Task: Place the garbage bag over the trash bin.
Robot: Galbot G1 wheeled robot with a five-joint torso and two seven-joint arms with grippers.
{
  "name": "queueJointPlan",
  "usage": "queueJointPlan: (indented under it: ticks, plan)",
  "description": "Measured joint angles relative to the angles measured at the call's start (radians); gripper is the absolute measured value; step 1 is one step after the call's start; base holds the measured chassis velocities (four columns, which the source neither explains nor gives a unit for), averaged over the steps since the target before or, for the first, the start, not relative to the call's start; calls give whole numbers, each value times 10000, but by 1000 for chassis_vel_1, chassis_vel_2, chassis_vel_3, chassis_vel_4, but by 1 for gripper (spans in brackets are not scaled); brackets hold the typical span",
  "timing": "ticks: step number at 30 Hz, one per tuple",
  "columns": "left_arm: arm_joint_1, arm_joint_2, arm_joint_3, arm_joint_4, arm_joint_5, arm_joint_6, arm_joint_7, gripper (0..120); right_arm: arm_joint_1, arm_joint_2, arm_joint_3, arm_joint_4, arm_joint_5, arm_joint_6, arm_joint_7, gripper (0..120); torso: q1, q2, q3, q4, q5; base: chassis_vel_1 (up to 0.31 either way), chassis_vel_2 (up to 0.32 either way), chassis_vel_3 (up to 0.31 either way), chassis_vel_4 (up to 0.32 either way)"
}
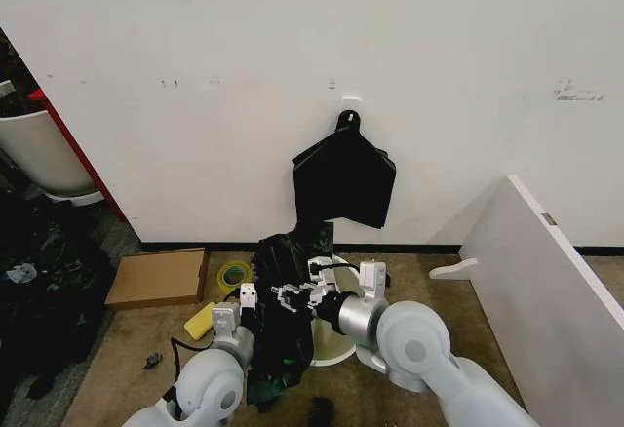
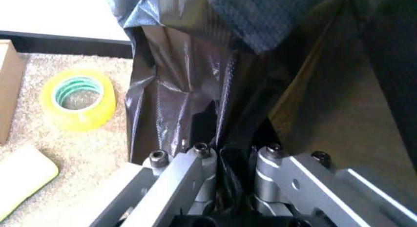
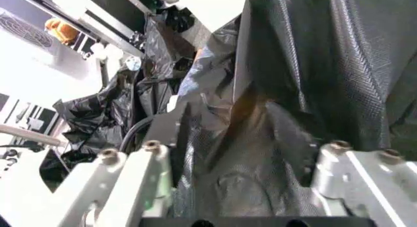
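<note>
**Both Arms at the Bag, Bin Against the Wall**

You had both arms bent inward, low in front of the torso, their wrists meeting over the garbage bag (image 1: 285, 300). The left gripper (image 1: 248, 299) reached forward from the left shoulder and met the bag's left side. In the left wrist view its jaws stood nearly closed, with a pleat of the black film (image 2: 195, 105) pinched between them. The right gripper (image 1: 292, 298) pointed leftward across the body, at the bag's upper right part. In the right wrist view its jaws stood wide apart, with loose film (image 3: 260, 154) bulging between them; you could not tell whether they gripped it.

The bag hung as a crumpled black mass from the grippers to the floor, its top close to the wall. The trash bin (image 1: 334, 341) lay just beside the bag on its right, partly hidden behind the right arm; only part of its pale rim showed.

The floor was brown carpet (image 1: 127, 349). A flat cardboard box (image 1: 158, 277) lay to the left, with a yellow tape roll (image 1: 233, 274) and a yellow sponge (image 1: 200, 321) near the bag. A black bundle (image 1: 344, 178) hung from a hook on the white wall (image 1: 292, 57) above. A white panel (image 1: 546, 281) leaned at the right.
</note>
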Motion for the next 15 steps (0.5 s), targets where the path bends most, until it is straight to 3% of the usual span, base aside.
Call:
queueJointPlan:
  ticks: [2, 6, 10, 12, 15]
  plan:
    - [-24, 25, 10, -5, 2, 10, 8, 4, 54, 40, -36, -49, 4, 4, 1, 58, 0, 0, 0, 0, 0, 0, 0, 0, 0]
    - [-88, 61, 39, -12, 2, 21, 11, 4, 83, 58, -63, -84, 7, 30, 3, 53, 0, 0, 0, 0, 0, 0, 0, 0, 0]
    - [-148, 88, 125, -17, 0, 29, 14, 4, 108, 57, -67, -125, 7, 66, -9, 34, 0, 0, 0, 0, 0, 0, 0, 0, 0]
    - [-148, 82, 135, -17, 0, 30, 14, 4, 112, 53, -67, -134, 6, 67, -11, 32, 0, 0, 0, 0, 0, 0, 0, 0, 0]
    - [-149, 53, 230, -16, 0, 29, 14, 4, 126, 47, -68, -168, 0, 69, -28, 18, 0, 0, 0, 0, 0, 0, 0, 0, 0]
